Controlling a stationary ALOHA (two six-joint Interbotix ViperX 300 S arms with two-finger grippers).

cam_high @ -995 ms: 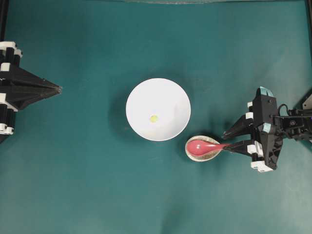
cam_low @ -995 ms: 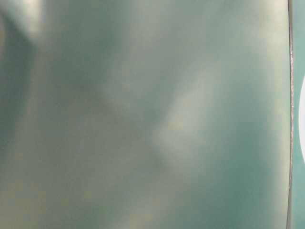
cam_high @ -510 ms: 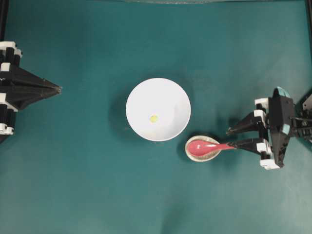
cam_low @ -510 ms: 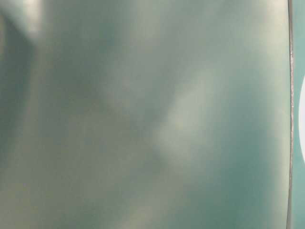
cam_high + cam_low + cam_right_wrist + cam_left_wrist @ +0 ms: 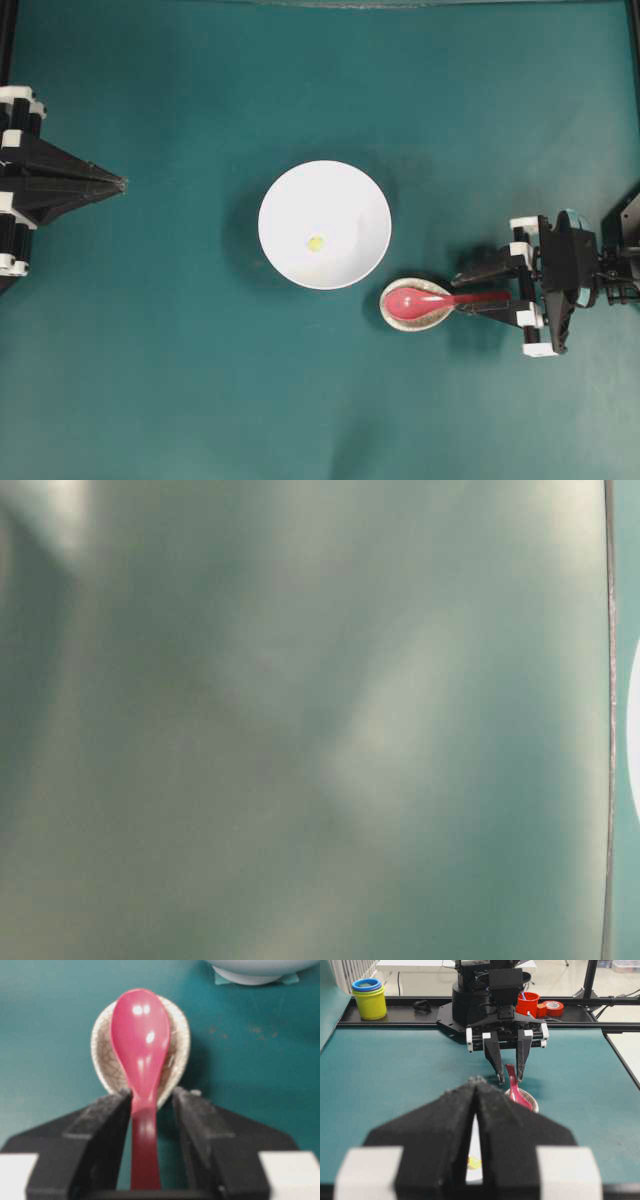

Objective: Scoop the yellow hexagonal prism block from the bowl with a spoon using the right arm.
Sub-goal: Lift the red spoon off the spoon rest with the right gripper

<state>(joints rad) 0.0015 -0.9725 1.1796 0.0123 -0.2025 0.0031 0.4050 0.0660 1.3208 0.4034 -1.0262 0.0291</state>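
The right gripper (image 5: 478, 291) is spread wide with one finger on each side of the pink-red spoon's (image 5: 425, 300) handle, not clamped on it, and the spoon's scoop lies in the small speckled cream dish (image 5: 397, 314) just beside the white bowl (image 5: 345, 195). Inside that bowl sits the yellow hexagonal prism block (image 5: 316, 243), alone near the middle. Over at the left edge, the left gripper (image 5: 120, 183) has its fingers pressed together, well apart from everything on the teal table (image 5: 200, 380).

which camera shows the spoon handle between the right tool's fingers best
The right wrist view: the spoon fills it, handle between the open right tool. Overhead shows it small; the left wrist view shows it distant; the table-level view is blurred, showing none.
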